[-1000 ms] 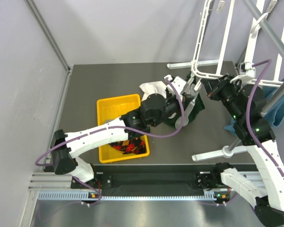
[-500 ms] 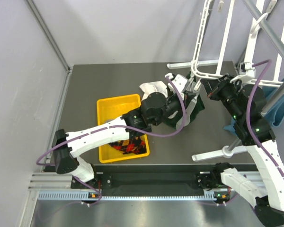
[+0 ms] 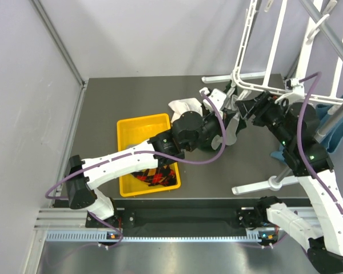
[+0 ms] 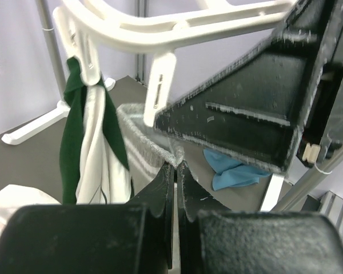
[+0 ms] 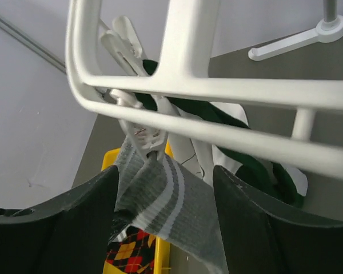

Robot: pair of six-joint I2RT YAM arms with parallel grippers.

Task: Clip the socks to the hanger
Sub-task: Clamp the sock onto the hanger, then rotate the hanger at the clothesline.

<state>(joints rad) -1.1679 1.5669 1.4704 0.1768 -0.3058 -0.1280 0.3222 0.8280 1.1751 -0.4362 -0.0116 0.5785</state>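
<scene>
A grey striped sock (image 5: 171, 197) hangs from a white clip (image 5: 144, 136) under the white hanger (image 5: 217, 85). My right gripper (image 5: 164, 177) is open, one finger on each side of that sock just below the clip. My left gripper (image 4: 176, 165) is shut on the sock's grey edge (image 4: 142, 132), close beside the right gripper's black finger (image 4: 257, 114). From above, both grippers meet under the hanger's lower corner (image 3: 257, 87), left (image 3: 227, 123) and right (image 3: 247, 107). Red, black and yellow argyle socks (image 3: 154, 177) lie in the yellow bin (image 3: 138, 125).
A green and white sock (image 4: 94, 142) hangs from another clip of the hanger. A white cloth (image 3: 186, 105) lies on the table beside the bin. A blue cloth (image 4: 231, 171) lies near the stand's white feet (image 3: 257, 185). The grey stand pole (image 3: 331, 37) crosses the top right.
The right gripper's jaws have opened from shut and it has dropped slightly. The hanger's lower corner has risen a little. The left gripper keeps its hold on the grey sock.
</scene>
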